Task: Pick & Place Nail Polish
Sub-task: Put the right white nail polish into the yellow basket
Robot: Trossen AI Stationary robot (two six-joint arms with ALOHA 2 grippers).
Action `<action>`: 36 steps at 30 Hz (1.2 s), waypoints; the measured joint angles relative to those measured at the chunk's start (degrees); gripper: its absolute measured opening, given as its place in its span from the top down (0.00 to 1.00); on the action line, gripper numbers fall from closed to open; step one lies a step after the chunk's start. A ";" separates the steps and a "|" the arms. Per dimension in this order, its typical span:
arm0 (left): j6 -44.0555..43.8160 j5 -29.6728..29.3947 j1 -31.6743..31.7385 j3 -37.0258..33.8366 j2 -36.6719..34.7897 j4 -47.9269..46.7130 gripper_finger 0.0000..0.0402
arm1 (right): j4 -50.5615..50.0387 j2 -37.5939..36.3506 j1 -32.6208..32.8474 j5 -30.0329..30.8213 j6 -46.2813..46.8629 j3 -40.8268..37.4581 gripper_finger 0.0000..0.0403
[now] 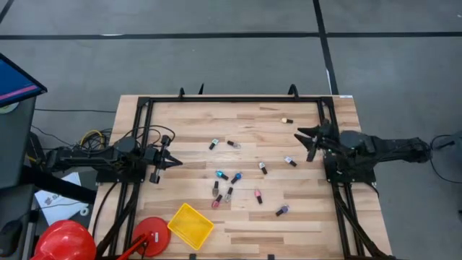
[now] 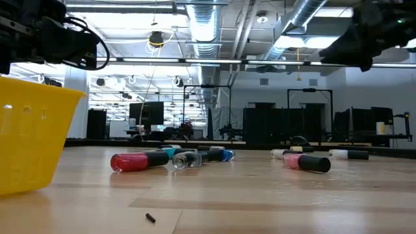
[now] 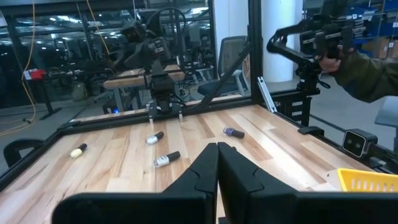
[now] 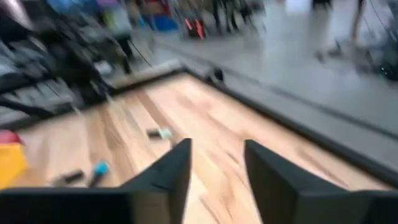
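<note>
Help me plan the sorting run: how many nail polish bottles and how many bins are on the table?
Nail polish bottles: 12
Yellow bin: 1
Total: 13

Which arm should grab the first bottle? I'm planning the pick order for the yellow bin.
Probably the right. Its pincer is open and has a nail polish bottle lying close by. The left pincer is shut and farther from any bottle, though nearer the yellow bin.
</note>
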 joint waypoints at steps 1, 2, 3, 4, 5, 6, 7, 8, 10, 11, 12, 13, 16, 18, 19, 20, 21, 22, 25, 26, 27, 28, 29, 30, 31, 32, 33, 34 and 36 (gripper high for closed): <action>-0.01 -0.01 0.00 0.02 0.00 0.04 1.00 | -1.99 3.11 -0.64 0.06 1.29 1.72 0.56; 0.00 0.00 0.00 0.00 0.00 0.04 1.00 | -4.48 6.17 -1.33 0.01 2.69 3.40 0.52; -0.02 -0.01 0.00 0.02 0.00 0.07 1.00 | -7.71 9.26 -2.03 -0.19 4.41 5.11 0.49; 0.00 -0.02 0.00 0.01 0.00 0.09 1.00 | -11.17 12.35 -2.78 -0.63 6.11 7.05 0.47; 0.00 -0.02 0.00 0.02 0.00 0.09 1.00 | -14.57 15.23 -3.41 -1.31 7.57 9.13 0.45; -0.02 -0.02 0.00 0.02 0.00 0.09 1.00 | -17.96 18.14 -4.06 -2.43 8.82 11.18 0.44; 0.00 -0.02 0.00 0.00 0.00 0.09 1.00 | -21.57 21.42 -4.60 -3.72 9.92 13.15 0.43; -0.01 -0.02 0.02 0.01 0.00 0.09 1.00 | -24.51 24.84 -5.09 -5.48 11.00 15.00 0.42; -0.02 -0.02 0.00 0.01 0.00 0.07 1.00 | -29.24 32.54 -5.82 -9.45 12.02 18.68 0.42; -0.02 -0.02 0.01 0.00 0.00 0.09 1.00 | -32.27 35.82 -6.08 -11.46 12.03 19.88 0.43; -0.02 -0.02 0.01 0.01 0.00 0.09 1.00 | -35.50 38.79 -6.28 -12.95 12.07 21.21 0.43; -0.02 0.00 0.02 0.02 0.00 0.07 1.00 | -37.09 41.83 -6.36 -14.33 12.12 22.45 0.43; -0.02 -0.02 0.02 0.01 0.25 0.18 1.00 | -40.55 49.34 -5.79 -17.54 12.27 23.13 0.44; -0.02 0.02 0.02 0.00 0.38 -0.11 1.00 | -39.37 53.17 -5.20 -19.56 12.23 22.84 0.43; -0.02 0.01 0.02 0.00 0.65 0.19 1.00 | -39.14 54.73 -4.96 -20.58 12.23 22.62 0.43; -0.03 0.00 0.01 0.02 0.85 0.31 1.00 | -38.96 56.12 -4.68 -21.67 11.83 22.21 0.43; -0.03 0.03 0.02 0.01 0.93 -0.14 1.00 | -38.92 57.39 -4.59 -22.28 11.47 21.96 0.43; -0.02 0.01 0.02 0.02 1.20 0.02 1.00 | -38.55 58.40 -4.58 -22.58 11.05 21.88 0.42; -0.04 0.01 0.00 0.00 1.70 0.04 1.00 | -35.79 59.14 -4.98 -23.04 9.24 21.12 0.42; -0.02 0.01 0.00 0.02 1.89 0.29 1.00 | -34.19 59.00 -5.46 -23.42 8.48 20.56 0.42; -0.04 0.01 0.02 0.02 1.95 0.24 1.00 | -31.98 58.93 -6.00 -24.32 8.11 20.08 0.42; -0.03 0.01 0.01 0.01 1.95 0.12 1.00 | -30.27 58.41 -6.59 -25.17 7.94 19.43 0.42; -0.04 0.01 0.00 0.00 1.95 0.19 1.00 | -29.81 57.80 -7.19 -25.77 7.92 18.86 0.42; -0.04 0.01 0.01 0.02 1.95 0.25 1.00 | -29.09 57.43 -7.77 -26.35 7.90 18.08 0.42; -0.04 0.01 0.01 0.02 1.95 0.28 1.00 | -28.77 57.20 -8.20 -26.49 7.90 17.37 0.42; -0.02 0.01 0.00 0.02 1.95 0.27 1.00 | -28.71 56.96 -8.49 -26.49 7.91 16.74 0.42; -0.04 0.01 0.00 0.02 1.95 0.35 1.00 | -28.02 56.87 -8.73 -26.50 7.93 16.21 0.42; -0.02 0.01 0.02 0.02 1.95 0.37 1.00 | -26.82 56.81 -8.97 -26.62 7.94 15.52 0.42; -0.04 0.01 0.00 0.02 1.95 0.41 1.00 | -25.13 56.84 -9.04 -27.72 7.94 13.95 0.42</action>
